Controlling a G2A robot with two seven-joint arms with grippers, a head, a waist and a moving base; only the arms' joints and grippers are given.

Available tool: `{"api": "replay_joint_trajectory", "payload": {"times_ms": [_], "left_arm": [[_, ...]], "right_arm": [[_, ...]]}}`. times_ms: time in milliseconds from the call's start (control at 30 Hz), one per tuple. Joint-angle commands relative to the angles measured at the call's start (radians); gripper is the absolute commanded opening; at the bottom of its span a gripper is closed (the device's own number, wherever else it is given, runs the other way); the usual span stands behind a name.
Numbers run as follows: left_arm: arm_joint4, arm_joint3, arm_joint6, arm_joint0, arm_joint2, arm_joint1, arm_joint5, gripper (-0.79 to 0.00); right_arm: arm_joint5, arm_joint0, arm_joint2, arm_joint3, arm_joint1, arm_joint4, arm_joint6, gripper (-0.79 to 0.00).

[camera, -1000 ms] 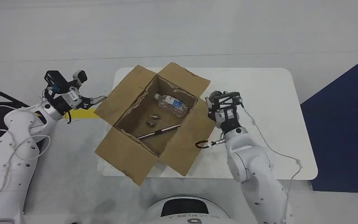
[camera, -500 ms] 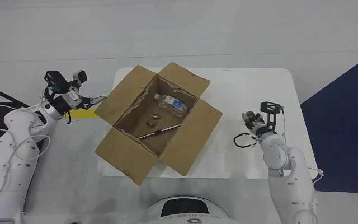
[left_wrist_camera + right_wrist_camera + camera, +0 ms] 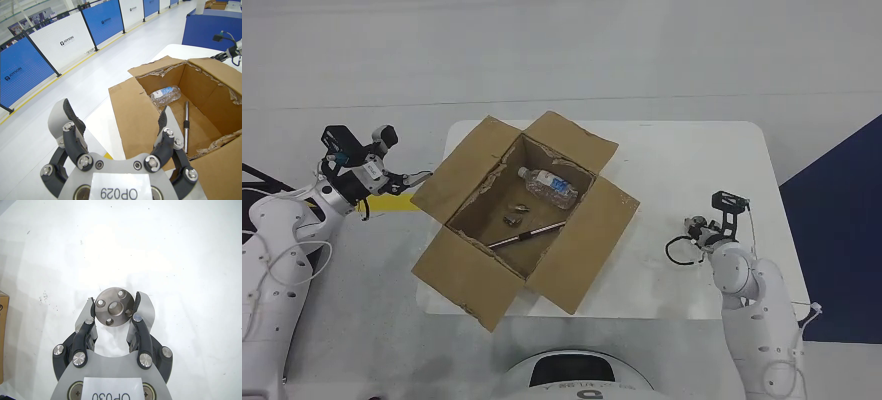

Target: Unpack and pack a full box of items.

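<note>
While the right hand (image 3: pixel 114 305) is closed on the round grey metal disc with four small holes and a central bore (image 3: pixel 103 314), it grips it only by the rim, with the very tips of its two fingers (image 3: pixel 136 302). I think this is the main risk. The rim is smooth and curved, so the disc could turn or slip out if the arm moves quickly. The disc is over the white surface (image 3: pixel 170 256), well apart from the brown cardboard box (image 3: pixel 482 270) and to its right. I cannot tell if it already touches the surface. If the fingers part while it is above, the heavy piece may drop and bounce or slide away. The left hand (image 3: pixel 115 113) is wide open, holds nothing, and hangs just beside the box's left flap. A careless move there could push the flap and shift the box. Inside the box lie a clear crumpled plastic bottle (image 3: pixel 166 94) and a shiny metal rod with a black band (image 3: pixel 186 125). The unpacking seems not finished, and the rod may roll when it is grasped.
</note>
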Motion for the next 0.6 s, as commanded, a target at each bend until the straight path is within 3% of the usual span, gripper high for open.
{"api": "replay_joint_trajectory", "payload": {"times_ms": [0,100,233,267,567], "left_arm": [[0.0,0.0,0.0,0.0,0.0,0.0,0.0,0.0],[0.0,0.0,0.0,0.0,0.0,0.0,0.0,0.0],[0.0,0.0,0.0,0.0,0.0,0.0,0.0,0.0],[0.0,0.0,0.0,0.0,0.0,0.0,0.0,0.0],[0.0,0.0,0.0,0.0,0.0,0.0,0.0,0.0]], "right_arm": [[-0.001,-0.008,0.002,-0.005,0.001,0.002,-0.001,-0.785],[-0.001,-0.01,0.0,-0.008,0.003,-0.002,0.008,-0.785],[-0.002,-0.018,-0.002,-0.023,0.004,-0.003,0.005,-0.449],[-0.003,-0.023,-0.002,-0.03,0.005,-0.004,0.003,-0.425],[0.003,-0.05,-0.004,-0.089,0.009,-0.016,0.006,-0.409]]}}
